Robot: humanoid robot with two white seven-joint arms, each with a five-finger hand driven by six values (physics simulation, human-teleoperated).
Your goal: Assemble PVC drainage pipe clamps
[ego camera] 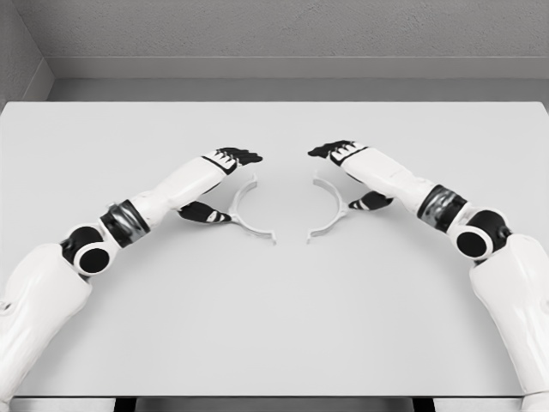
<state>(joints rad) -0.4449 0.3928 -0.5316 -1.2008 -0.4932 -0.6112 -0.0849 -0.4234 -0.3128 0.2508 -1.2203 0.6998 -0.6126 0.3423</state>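
Two white half-ring clamp pieces lie on the table, their open sides facing inward toward each other. The left clamp half (251, 228) curves next to my left hand (238, 185), whose dark fingers (239, 157) reach past its far end while the thumb (204, 212) lies close against its outer curve. The right clamp half (331, 227) mirrors it, with my right hand (337, 179) alongside, fingers (333, 152) beyond its far end and thumb (371, 202) by its outer curve. Both hands are spread and neither piece is lifted. A gap separates the two halves.
The white table (274, 326) spans the view, its far edge (274, 102) meeting a grey wall. Both forearms slant in from the lower corners.
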